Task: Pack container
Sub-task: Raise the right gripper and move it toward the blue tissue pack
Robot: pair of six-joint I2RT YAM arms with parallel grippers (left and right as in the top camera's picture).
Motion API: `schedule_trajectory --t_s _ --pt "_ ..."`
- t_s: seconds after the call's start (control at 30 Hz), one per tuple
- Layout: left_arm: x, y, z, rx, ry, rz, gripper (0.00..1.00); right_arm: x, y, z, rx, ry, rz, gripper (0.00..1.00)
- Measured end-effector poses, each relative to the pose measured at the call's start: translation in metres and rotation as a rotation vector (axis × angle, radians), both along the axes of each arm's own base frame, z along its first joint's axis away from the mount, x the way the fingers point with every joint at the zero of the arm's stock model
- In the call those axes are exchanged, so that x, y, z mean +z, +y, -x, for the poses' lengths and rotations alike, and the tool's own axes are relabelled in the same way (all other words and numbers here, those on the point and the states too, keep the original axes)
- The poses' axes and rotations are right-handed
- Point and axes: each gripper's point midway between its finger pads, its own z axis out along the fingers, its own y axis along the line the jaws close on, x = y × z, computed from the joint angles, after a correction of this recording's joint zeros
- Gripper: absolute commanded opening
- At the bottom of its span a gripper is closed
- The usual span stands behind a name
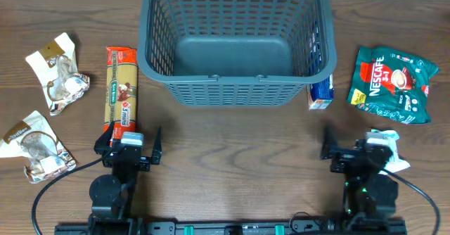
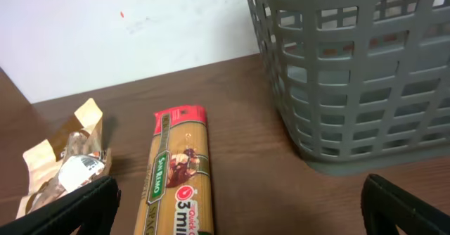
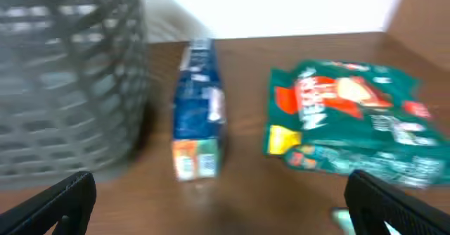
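Left fingers [image 2: 77, 210] are spread wide with nothing between them, well above the counter [image 1: 232, 164] at the near end of a spaghetti packet [image 1: 121, 87]. Right fingers [image 3: 394, 203] are likewise apart and hold nothing, facing a blue carton [image 1: 321, 93] and a green Nescafé 3-in-1 bag [image 1: 392, 84]. Container [image 1: 235, 87] stands upright at far centre. Spaghetti lies just left of it. Carton is tight by its right wall; contact unclear. Upper crumpled wrapper [image 1: 60, 73] and lower crumpled wrapper [image 1: 35, 147] lie far left.
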Motion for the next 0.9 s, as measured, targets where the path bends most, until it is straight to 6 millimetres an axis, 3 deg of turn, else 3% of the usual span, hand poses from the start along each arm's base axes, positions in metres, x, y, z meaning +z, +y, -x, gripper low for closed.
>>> schedule_trajectory --t_s 0.33,0.6,0.73,0.9 --pt "0.000 0.000 0.000 0.000 0.000 0.000 0.99 0.087 -0.034 -0.006 -0.191 0.060 0.050 0.99" --pt "0.000 0.000 0.000 0.000 -0.002 0.000 0.99 0.164 -0.058 -0.036 -0.283 0.204 0.117 0.99" --pt "0.000 0.000 0.000 -0.001 -0.002 0.000 0.99 0.177 -0.084 -0.056 -0.342 0.330 0.121 0.99" --pt "0.001 0.000 0.000 -0.001 -0.002 0.000 0.99 0.155 -0.108 -0.080 -0.288 0.520 -0.019 0.99"
